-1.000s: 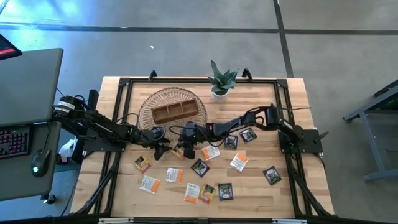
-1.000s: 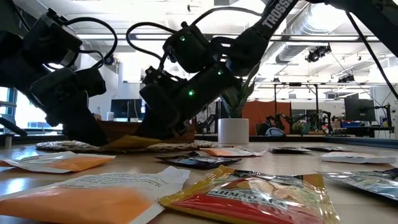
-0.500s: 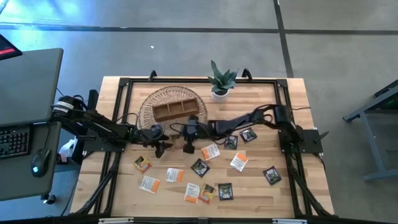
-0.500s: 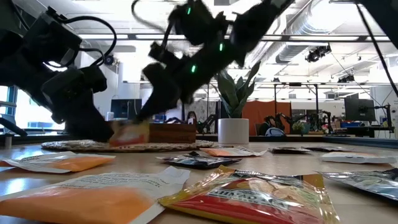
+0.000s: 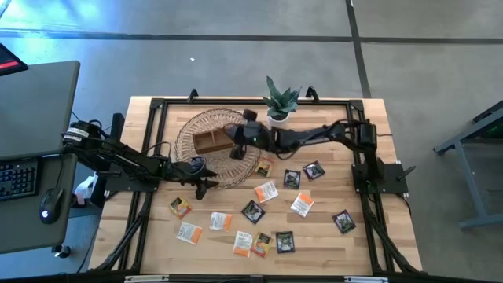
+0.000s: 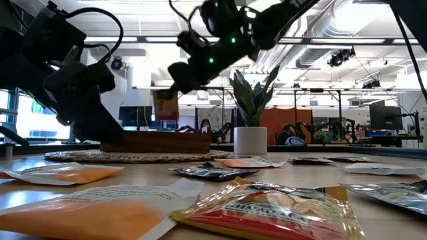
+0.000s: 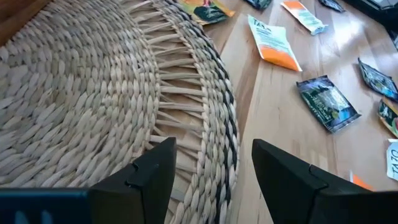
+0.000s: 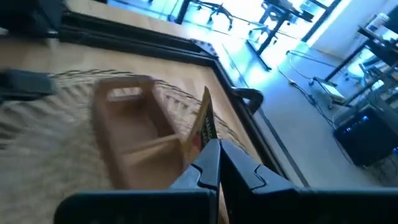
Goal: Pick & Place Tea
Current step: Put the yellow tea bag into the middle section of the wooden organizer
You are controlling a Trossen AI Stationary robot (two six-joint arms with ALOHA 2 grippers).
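Note:
My right gripper (image 5: 237, 146) is shut on an orange tea sachet (image 6: 165, 105), which it holds in the air over the brown wooden divided tray (image 5: 214, 141). The tray sits on a round woven mat (image 5: 187, 130). My left gripper (image 7: 211, 174) stands open just above the mat's near edge (image 5: 206, 184), with nothing between its fingers. Several more tea sachets, orange-and-white (image 5: 266, 191) and dark (image 5: 253, 211), lie flat on the table nearer the front edge. My right gripper pinches the sachet by one edge (image 8: 200, 144) between its two fingers (image 8: 210, 163). The fingers slant slightly downward, coming from the table's right. The sachet hangs below the fingertips (image 6: 164, 95), roughly upright and clear of the tray and mat.
A small potted plant (image 5: 279, 102) stands at the far edge, right of the mat and close to my right arm. More sachets lie near the table's right side (image 5: 343, 221) and front (image 5: 189, 233). A black frame (image 5: 157, 106) runs along the table's edges.
My right gripper has risen from the table at the mat's near edge and gone toward the far edge, rolling its wrist. The orange sachet has come up with it, lifted clear of the table and now hanging over the wooden tray.

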